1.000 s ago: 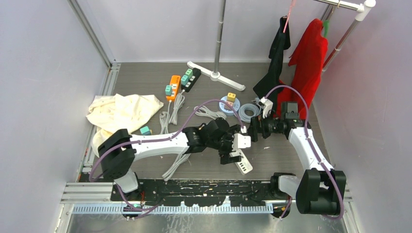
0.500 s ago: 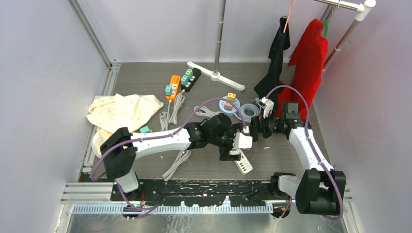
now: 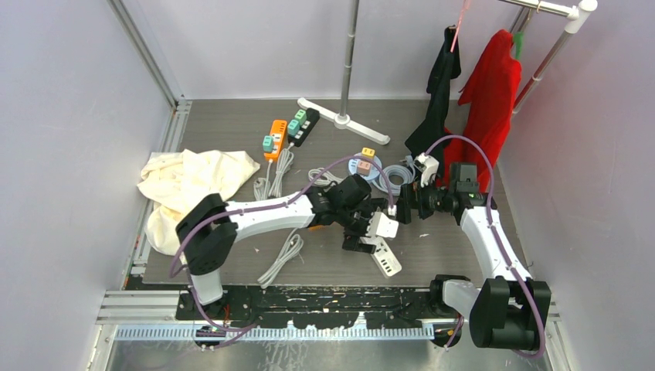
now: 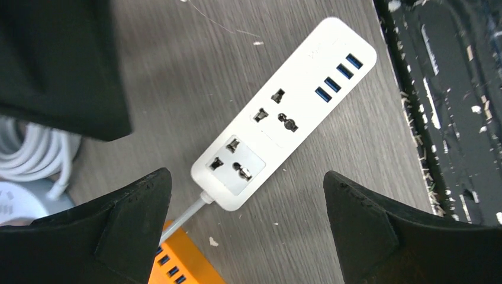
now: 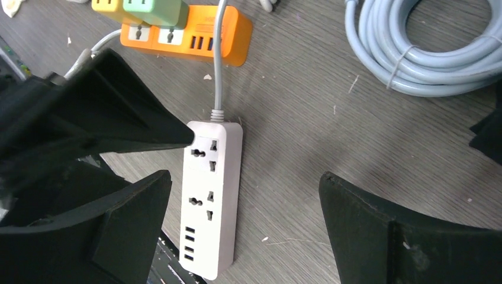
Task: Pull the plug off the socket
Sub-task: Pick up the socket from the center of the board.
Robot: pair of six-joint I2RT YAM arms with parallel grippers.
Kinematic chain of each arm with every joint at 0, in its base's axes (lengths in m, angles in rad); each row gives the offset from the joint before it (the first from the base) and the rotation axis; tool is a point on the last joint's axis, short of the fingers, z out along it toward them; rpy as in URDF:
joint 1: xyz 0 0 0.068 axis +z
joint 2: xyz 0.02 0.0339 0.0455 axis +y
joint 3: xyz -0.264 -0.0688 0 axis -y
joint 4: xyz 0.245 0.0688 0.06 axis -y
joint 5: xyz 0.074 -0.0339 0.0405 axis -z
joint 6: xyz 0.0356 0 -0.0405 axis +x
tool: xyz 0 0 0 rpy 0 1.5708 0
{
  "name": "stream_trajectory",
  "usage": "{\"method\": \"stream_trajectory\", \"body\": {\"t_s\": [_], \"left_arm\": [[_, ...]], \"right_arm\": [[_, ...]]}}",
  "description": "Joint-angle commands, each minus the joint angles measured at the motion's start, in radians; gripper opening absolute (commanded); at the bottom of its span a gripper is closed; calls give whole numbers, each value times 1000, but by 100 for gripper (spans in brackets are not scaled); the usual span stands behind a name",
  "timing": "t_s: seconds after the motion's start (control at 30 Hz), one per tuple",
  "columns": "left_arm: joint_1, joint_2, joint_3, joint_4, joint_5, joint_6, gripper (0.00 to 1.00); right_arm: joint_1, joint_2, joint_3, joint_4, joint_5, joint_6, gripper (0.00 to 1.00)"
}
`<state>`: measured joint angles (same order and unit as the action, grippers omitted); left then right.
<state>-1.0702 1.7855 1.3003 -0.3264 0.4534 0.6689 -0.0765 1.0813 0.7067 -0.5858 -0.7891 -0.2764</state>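
White power strip (image 4: 284, 112): top face unobstructed, bare bench (image 4: 177, 89) along both long sides. Orange strip (image 5: 201, 35) crowds its cord end. Black base rail (image 4: 450, 89) lies near its USB end. Left claw (image 4: 247, 177) hangs overhead, spread wide.

Power strip (image 3: 385, 260) sits mid-way along the worktop's (image 3: 232, 124) near edge, cloth (image 3: 193, 178) heaped by the left edge, coiled cable (image 5: 408, 77) behind the strip, rightward.
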Motion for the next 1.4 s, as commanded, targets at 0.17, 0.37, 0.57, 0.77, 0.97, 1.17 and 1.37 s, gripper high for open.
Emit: {"method": "stream_trajectory", "body": {"t_s": [0.17,0.37,0.57,0.77,0.97,1.17,1.37], "left_arm": [[1,149,118,-19,35,118,98],[1,199,124,-10,37,115,97],[1,236,130,5,29,75,89],[-1,256,150,24,16,26,69],[-8,227,126,73,-77,-26,8],[-8,98,35,180,-193,-88,0],[10,-36,-31,237,-264,-196,0]], "right_arm": [[-23,-22,-11,68,81,48,100],[-38,-19,-11,73,93,52,100],[-43,-14,-12,80,99,57,100],[-45,-1,0,63,97,55,100],[-48,80,70,1,50,44,97],[-48,194,193,-116,-23,-32,91],[-48,265,253,-137,-88,-38,87]]}}
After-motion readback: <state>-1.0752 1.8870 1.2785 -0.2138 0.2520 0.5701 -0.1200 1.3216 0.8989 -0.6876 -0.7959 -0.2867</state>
